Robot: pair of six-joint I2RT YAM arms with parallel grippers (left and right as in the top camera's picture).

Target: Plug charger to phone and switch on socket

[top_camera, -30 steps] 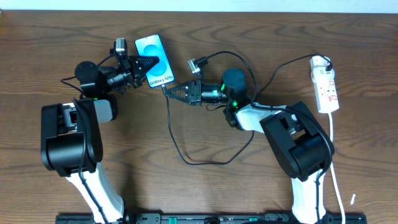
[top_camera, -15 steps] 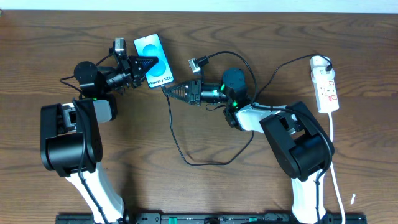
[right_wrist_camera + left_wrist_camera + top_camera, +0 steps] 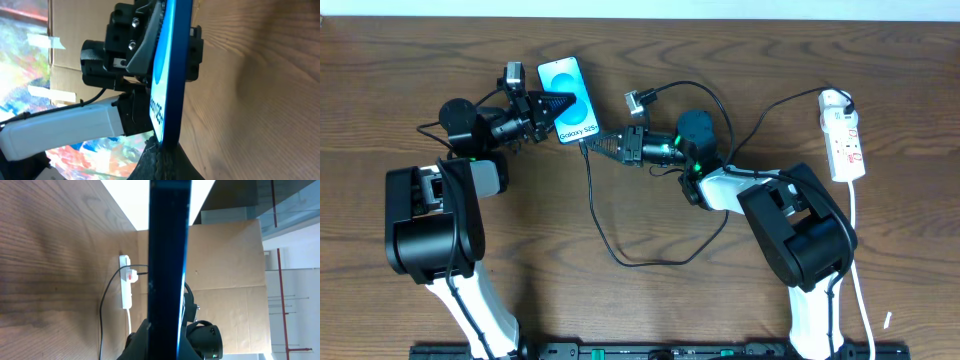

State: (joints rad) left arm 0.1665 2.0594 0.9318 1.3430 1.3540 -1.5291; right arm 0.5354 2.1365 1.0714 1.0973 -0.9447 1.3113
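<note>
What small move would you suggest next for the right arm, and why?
Probably ease the right gripper, shut on the charger at its connector, slightly further toward the bottom edge of the phone. The left gripper holds the phone, and the connector meets that edge, but whether it is fully seated cannot be told.

Looked like a robotics lab setup to me, not anyone's home. A left arm (image 3: 430, 220) and a right arm (image 3: 800, 230) sat at the edge of a plain wooden table (image 3: 650, 310). Brown cardboard sheets (image 3: 230, 255) stood behind it as a makeshift backdrop, with some colourful painted picture (image 3: 20, 30) beyond.
</note>
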